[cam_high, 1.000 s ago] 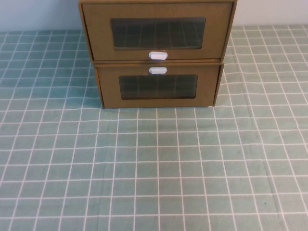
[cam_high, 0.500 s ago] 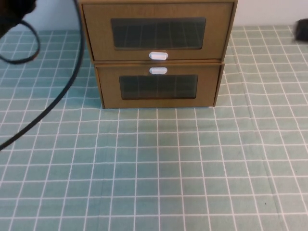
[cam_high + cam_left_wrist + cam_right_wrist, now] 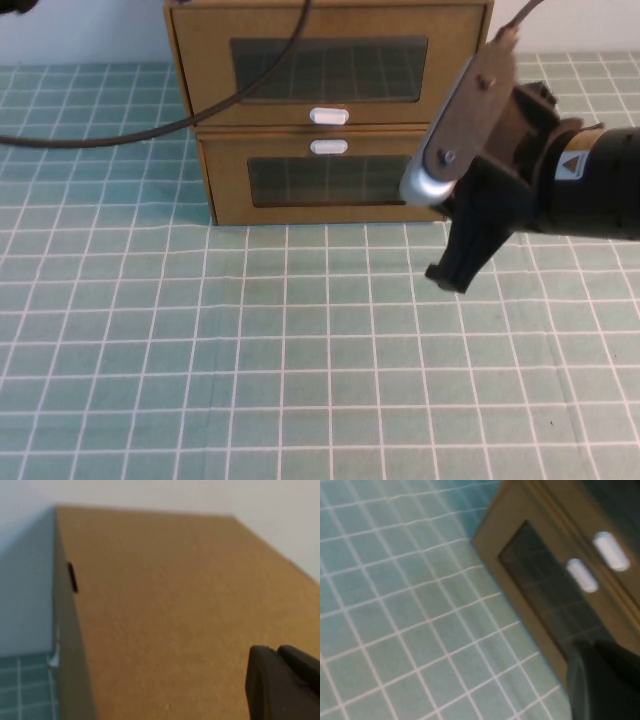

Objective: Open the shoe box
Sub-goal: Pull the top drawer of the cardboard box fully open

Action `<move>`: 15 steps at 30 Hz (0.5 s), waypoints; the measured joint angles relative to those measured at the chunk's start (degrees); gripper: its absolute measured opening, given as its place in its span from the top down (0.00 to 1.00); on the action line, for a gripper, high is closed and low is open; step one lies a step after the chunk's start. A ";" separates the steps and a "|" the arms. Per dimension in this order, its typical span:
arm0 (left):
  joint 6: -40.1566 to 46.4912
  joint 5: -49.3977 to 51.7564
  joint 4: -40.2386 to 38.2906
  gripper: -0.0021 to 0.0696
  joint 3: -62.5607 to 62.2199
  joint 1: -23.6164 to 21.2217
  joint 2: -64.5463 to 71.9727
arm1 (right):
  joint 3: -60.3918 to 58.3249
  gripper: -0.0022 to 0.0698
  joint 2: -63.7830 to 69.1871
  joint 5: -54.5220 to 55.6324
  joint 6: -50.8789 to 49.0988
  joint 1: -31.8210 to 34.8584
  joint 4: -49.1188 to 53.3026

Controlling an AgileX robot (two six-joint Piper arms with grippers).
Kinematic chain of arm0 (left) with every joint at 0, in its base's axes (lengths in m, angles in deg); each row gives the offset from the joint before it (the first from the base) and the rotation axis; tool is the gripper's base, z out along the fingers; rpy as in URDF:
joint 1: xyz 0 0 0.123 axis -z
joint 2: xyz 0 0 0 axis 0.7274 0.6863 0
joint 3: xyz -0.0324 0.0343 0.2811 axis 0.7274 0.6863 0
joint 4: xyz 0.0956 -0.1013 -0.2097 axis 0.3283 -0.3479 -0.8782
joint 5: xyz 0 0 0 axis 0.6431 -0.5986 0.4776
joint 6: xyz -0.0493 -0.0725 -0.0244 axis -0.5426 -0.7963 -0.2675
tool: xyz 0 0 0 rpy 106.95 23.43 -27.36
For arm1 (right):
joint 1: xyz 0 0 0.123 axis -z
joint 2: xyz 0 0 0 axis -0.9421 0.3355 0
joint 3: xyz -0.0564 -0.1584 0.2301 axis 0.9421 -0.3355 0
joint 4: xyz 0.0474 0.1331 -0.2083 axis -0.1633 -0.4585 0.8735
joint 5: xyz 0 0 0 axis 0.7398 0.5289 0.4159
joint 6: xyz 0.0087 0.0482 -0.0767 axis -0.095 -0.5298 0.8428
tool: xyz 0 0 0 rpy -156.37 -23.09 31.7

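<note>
While the shoe box (image 3: 300,205) stands at the far middle of the green, white-gridded cloth (image 3: 200,350), its two stacked drawers sit flush. Each is brown cardboard with a dark rectangular window and a small white oval handle (image 3: 328,116). The right gripper (image 3: 447,276), black under a silver bracket, hangs closed and empty just before the box's lower right corner, hiding it. A black cable (image 3: 150,132) droops across the upper front. The left gripper (image 3: 280,680) hovers over the flat matte top; open or closed, I cannot tell.
</note>
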 joint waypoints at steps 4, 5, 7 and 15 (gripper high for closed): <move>10.27 5.62 -10.31 0.98 -5.91 0.00 6.20 | 0.03 0.99 0.72 -2.79 2.92 -0.63 0.29; 14.02 6.74 -14.30 0.98 -7.25 0.00 7.57 | 0.03 0.99 0.81 -3.54 3.15 -0.62 0.42; 20.99 8.92 -22.64 0.98 -9.67 0.00 9.90 | 0.03 0.99 0.81 -4.98 3.41 -0.62 1.08; 35.63 15.87 -38.91 0.98 -16.28 0.00 15.80 | 0.13 0.99 0.81 -16.44 1.36 -0.66 19.99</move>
